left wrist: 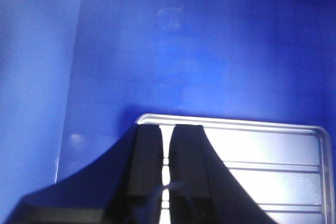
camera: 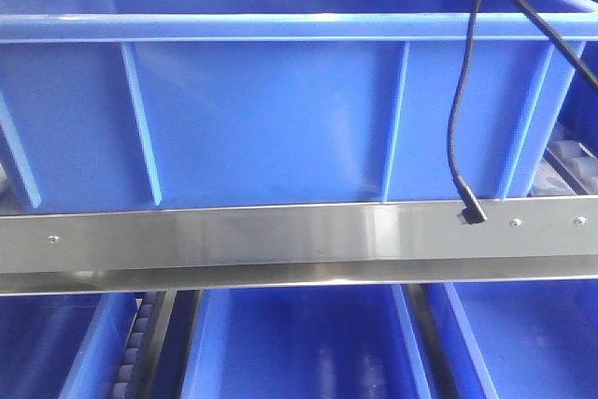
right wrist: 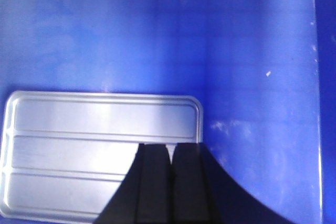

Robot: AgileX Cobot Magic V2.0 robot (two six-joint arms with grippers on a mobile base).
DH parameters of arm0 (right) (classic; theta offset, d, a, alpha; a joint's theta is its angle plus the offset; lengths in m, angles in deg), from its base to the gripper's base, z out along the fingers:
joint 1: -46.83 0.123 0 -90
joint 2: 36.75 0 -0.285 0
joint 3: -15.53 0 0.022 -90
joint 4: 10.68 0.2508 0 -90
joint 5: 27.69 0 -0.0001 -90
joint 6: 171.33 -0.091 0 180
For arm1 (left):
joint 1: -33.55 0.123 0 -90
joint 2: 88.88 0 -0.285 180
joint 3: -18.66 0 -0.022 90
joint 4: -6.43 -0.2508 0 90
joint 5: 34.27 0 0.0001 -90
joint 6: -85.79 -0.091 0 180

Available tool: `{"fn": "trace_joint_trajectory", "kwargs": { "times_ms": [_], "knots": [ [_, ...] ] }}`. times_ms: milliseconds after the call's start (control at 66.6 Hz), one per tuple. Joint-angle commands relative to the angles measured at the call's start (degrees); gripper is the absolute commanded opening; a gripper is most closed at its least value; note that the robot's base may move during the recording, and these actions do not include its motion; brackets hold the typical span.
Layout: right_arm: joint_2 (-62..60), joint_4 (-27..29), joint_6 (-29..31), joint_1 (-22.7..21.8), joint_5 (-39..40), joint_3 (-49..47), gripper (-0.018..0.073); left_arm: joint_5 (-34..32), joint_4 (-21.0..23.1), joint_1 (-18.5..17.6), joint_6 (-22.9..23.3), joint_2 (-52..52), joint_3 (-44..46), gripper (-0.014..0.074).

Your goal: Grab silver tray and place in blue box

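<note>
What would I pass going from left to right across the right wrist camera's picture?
silver tray → right end effector, its two dark fingers close together at the tray's right edge → bare floor of the blue box → the box's right wall.

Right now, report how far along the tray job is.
Done: the silver tray is already down inside the blue box, near its floor. In hand: the left pincer and right pincer look nearly closed above it, holding nothing. Left: move both empty arms away.
</note>
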Motion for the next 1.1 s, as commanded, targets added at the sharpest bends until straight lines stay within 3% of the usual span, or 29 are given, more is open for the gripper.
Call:
{"fn": "trace_joint_trajectory", "kwargs": {
  "times_ms": [0,210,435,556,721,856,1081],
  "knots": [
    [-3.31,-1.42,0.24,-0.23,5.8,-2.33,0.0056,-3.41,-1.04,0.01,0.28,-2.62,2.12,-0.0009],
    [-4.65,-1.21,1.5,-0.16,7.07,-1.32,0.0052,-2.61,3.98,0.01,0.28,-4.21,0.03,-0.0002],
    [-13.43,-0.58,7.3,-0.1,19.83,9.03,0.0052,-9.61,6.09,-0.11,0.28,-11.68,-9.46,-0.0003],
    [-19.29,-0.58,10.17,-0.1,26.89,16.46,0.0052,-18.11,5.98,-1.55,-0.5,-17.44,-16.8,-0.0003],
    [-27.49,-0.63,12.31,-0.1,37.03,29.21,0.0052,-29.03,5.72,-5.25,-6.14,-25.82,-27.29,-0.0003],
    [-35.51,-2.34,12.96,-0.1,45.28,40.6,0.0052,-36.5,2.78,-8.19,-6.2,-33.45,-36.86,-0.0003],
    [-51.12,-6.79,12.96,-0.1,53.27,58.05,0.0052,-57.27,-1.75,-10.75,-6.2,-47.79,-55.81,-0.0003]
  ]
}}
